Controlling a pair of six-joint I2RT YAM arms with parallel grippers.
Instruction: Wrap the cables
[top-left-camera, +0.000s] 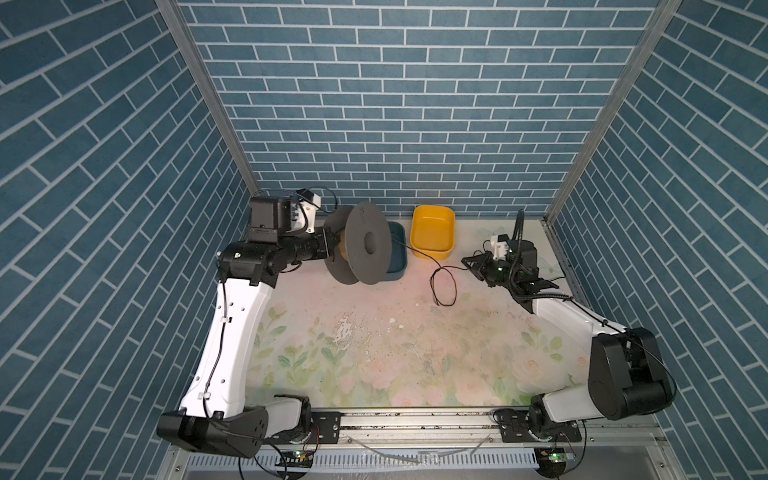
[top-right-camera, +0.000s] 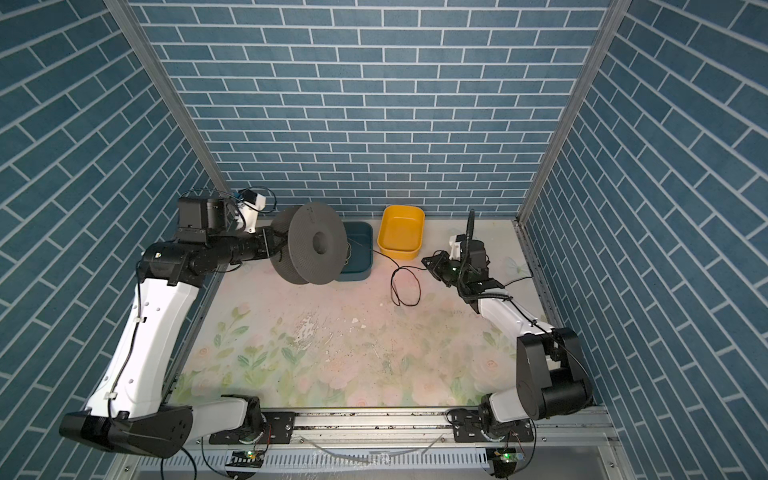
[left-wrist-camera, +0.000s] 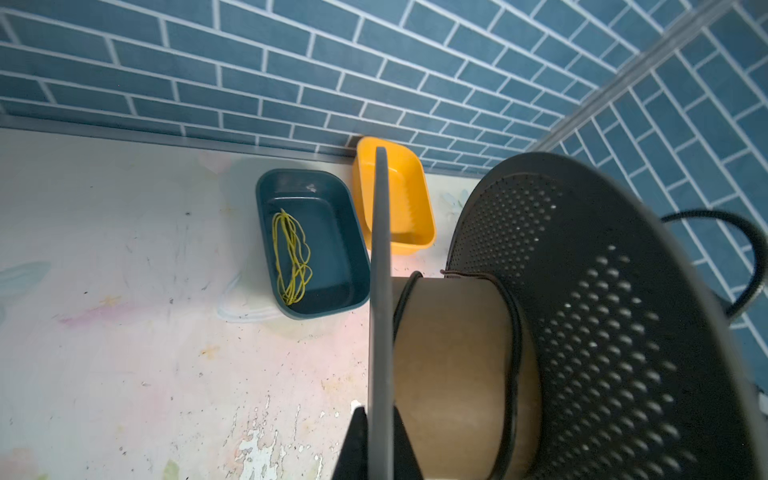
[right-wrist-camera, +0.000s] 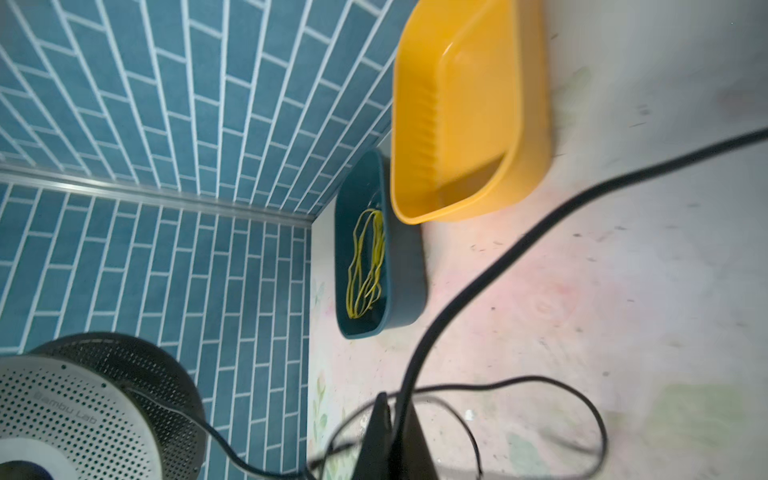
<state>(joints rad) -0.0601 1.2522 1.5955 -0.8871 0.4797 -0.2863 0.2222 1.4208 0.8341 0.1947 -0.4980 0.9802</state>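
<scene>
There's the cable (right-wrist-camera: 484, 277), one thin black line: a few turns hug the brown core of the grey spool (top-left-camera: 365, 266), then it trails across the bench (top-left-camera: 374, 353), curls into a loose loop near the yellow tub (top-left-camera: 430, 251) and runs up to the right pincer (top-left-camera: 467, 264), pressed together on it. The left pincer (top-left-camera: 330, 245) pinches the spool's flange. In both top views the flange hides the wound turns; the right wrist view is smeared, the fingers (right-wrist-camera: 380, 436) mostly cut off.
</scene>
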